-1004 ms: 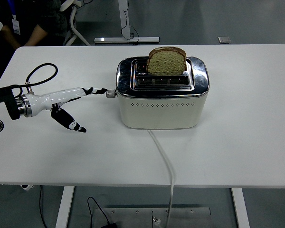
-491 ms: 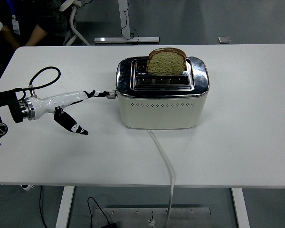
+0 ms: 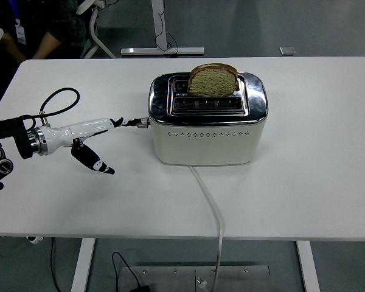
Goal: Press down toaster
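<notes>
A cream toaster [image 3: 207, 137] with a chrome top stands mid-table. A slice of brown bread [image 3: 213, 79] stands high out of its rear slot. On the toaster's left end sits its lever knob [image 3: 142, 122]. My left hand [image 3: 100, 137] reaches in from the left edge, white with black fingertips. Its extended fingers [image 3: 126, 122] stretch out and their tips rest on the knob. The thumb [image 3: 92, 160] hangs down and apart. The hand holds nothing.
The toaster's white cord [image 3: 210, 207] runs forward over the table's near edge [image 3: 182, 238]. A black cable loop [image 3: 59, 100] arcs above my left wrist. A seated person [image 3: 42, 27] shows at the top left, behind the table.
My left hand has pressed down on the lever knob, and the knob has gone down a little. The bread has sunk a little.
</notes>
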Action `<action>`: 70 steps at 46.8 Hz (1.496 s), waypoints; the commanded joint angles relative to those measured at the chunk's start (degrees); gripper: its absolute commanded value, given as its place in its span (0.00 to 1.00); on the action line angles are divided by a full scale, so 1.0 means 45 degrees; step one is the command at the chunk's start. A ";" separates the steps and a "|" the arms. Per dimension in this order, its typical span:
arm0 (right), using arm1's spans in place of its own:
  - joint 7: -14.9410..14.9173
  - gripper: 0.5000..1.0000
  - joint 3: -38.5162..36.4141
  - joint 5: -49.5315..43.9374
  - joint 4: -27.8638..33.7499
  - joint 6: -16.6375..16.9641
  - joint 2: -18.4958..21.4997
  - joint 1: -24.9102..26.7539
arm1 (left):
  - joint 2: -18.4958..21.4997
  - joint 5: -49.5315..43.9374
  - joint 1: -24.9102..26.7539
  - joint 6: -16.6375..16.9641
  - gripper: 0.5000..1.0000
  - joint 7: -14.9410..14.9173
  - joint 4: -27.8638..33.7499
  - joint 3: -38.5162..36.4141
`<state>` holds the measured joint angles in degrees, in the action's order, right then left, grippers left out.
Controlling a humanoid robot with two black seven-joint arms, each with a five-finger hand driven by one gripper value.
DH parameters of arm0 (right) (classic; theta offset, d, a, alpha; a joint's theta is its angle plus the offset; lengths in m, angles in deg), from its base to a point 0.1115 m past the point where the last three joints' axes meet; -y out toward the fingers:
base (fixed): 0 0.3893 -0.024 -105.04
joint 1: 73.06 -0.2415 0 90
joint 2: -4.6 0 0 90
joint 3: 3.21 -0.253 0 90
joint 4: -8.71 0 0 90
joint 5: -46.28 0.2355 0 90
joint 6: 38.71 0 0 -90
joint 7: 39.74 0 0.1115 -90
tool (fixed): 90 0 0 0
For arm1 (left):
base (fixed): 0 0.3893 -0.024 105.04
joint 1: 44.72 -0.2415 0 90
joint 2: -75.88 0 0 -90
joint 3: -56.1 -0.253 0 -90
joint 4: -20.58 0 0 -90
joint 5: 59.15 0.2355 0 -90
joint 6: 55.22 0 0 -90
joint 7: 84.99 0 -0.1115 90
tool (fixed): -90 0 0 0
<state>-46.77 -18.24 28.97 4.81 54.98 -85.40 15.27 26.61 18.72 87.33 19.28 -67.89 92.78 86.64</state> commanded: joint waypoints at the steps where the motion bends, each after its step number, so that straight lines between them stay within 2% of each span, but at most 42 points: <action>1: -0.0001 1.00 0.0000 0.0000 0.0009 0.0000 0.0000 0.0000 | 0.0011 0.0000 0.0032 0.0066 1.00 0.0009 -0.0028 -0.0107; 16: -0.0001 1.00 0.0000 0.0000 -0.0010 0.0000 0.0000 0.0000 | -0.0360 -0.0019 0.0013 0.0223 1.00 -0.0011 -0.0145 -0.0439; 26: -0.0001 1.00 0.0000 0.0000 0.0009 0.0000 0.0000 0.0000 | -0.0614 -0.0019 -0.0026 0.0223 1.00 0.0009 -0.0692 -0.0459; 70: -0.0001 1.00 0.0000 0.0000 -0.0010 0.0000 0.0000 0.0000 | -0.0770 -0.0019 -0.0436 0.0242 1.00 0.0009 -0.1220 -0.0478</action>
<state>-46.77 -18.24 28.97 4.81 54.98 -85.40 15.27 23.06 18.62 85.45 20.35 -67.85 87.52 84.48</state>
